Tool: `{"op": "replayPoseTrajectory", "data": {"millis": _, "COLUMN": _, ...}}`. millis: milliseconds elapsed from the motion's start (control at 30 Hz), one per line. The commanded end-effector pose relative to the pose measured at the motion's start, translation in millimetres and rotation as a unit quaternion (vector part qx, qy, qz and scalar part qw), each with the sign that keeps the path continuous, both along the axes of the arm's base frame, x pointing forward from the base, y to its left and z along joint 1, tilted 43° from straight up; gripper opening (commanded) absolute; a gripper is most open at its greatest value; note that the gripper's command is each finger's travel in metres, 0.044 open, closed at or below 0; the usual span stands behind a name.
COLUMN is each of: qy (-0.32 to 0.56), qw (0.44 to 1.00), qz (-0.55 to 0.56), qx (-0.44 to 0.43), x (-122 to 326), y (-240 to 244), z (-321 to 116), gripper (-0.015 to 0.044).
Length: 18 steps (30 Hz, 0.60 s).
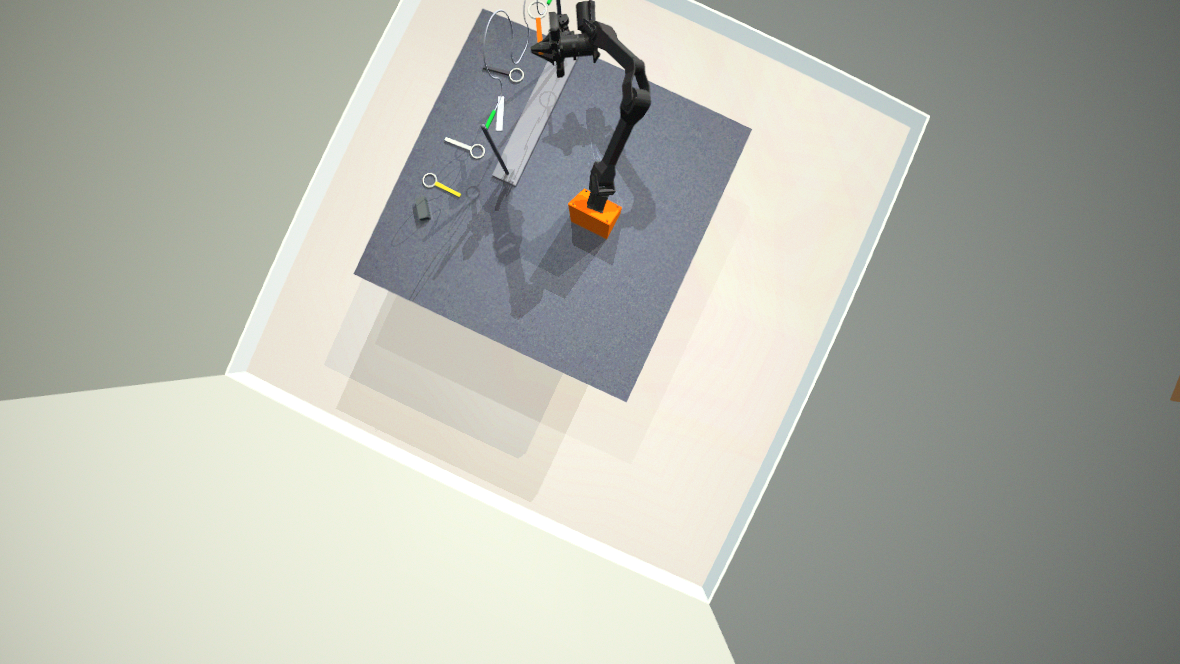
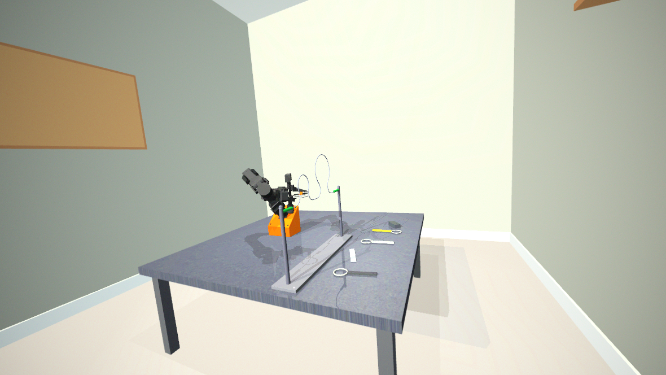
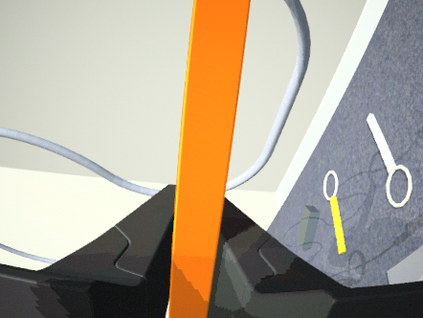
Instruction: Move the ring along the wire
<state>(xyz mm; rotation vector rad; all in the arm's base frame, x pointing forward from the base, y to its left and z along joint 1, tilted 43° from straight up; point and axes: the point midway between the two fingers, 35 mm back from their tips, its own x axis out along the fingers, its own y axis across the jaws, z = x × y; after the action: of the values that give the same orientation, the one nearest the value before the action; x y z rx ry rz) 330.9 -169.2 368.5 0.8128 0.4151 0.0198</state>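
Note:
My gripper (image 1: 551,51) (image 2: 296,191) (image 3: 196,249) is shut on the orange handle (image 1: 538,29) (image 2: 303,191) (image 3: 211,134), low on its length. The handle rises past the top of the wrist view, so the ring is hidden there. In the top view the ring (image 1: 528,9) shows at the top edge. It is up along the looping thin grey wire (image 2: 321,160) (image 3: 283,107), past the green part (image 2: 285,210) at the near post (image 2: 285,247). I cannot tell if it touches the wire. The far post (image 2: 340,214) carries the other green part (image 2: 335,190) (image 1: 490,118).
The posts stand on a grey base plate (image 1: 528,123) (image 2: 321,258). Beside it lie a yellow-handled ring (image 1: 446,189) (image 2: 382,230) (image 3: 338,225), a white-handled ring (image 1: 456,143) (image 2: 381,241) (image 3: 379,136), a dark-handled ring (image 2: 365,273), a white bar (image 2: 352,254) and a grey block (image 1: 422,210) (image 2: 394,224) (image 3: 308,226). The arm's orange base (image 1: 594,214) (image 2: 285,226) stands behind.

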Motion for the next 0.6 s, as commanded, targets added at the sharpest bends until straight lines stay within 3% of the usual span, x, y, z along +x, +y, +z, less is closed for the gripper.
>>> {"op": "replayPoseTrajectory", "data": {"millis": 0, "qy": -0.010, "qw": 1.000, "qz": 0.002, "qx": 0.028, "x": 0.4, "y": 8.6, "z": 10.3, "gripper": -0.0150}}
{"op": "replayPoseTrajectory", "data": {"millis": 567, "qy": -0.021, "qw": 0.995, "qz": 0.001, "qx": 0.095, "x": 3.2, "y": 22.6, "z": 29.8, "gripper": -0.0150}}
